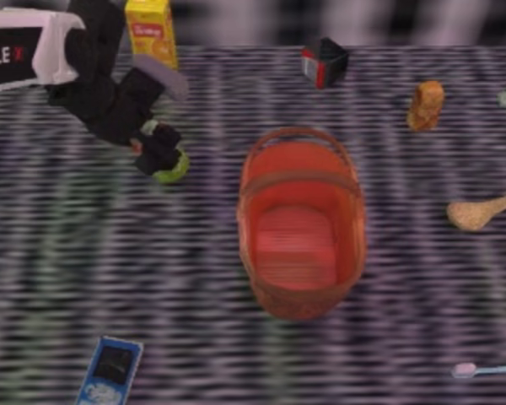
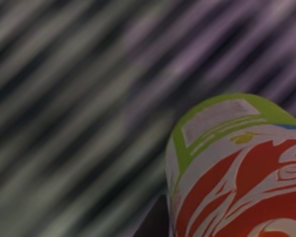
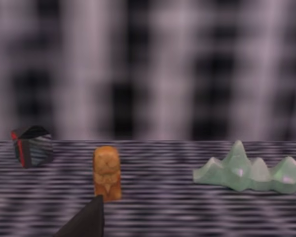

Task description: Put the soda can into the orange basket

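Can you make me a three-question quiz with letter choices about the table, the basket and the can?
1. Where is the soda can?
A. inside the basket
B. left of the basket, at the left gripper
C. beside the spoon

2. What colour is the basket?
A. orange-red
B. blue
C. white

3. What lies inside the basket?
A. the can
B. the juice carton
C. nothing

Answers:
1. B, the top view shows the can's green edge under the left gripper, apart from the basket.
2. A, its woven wall and arched handle are orange-red.
3. C, only the bare basket floor shows, so the can is not yet in.

The right arm is outside the top view.
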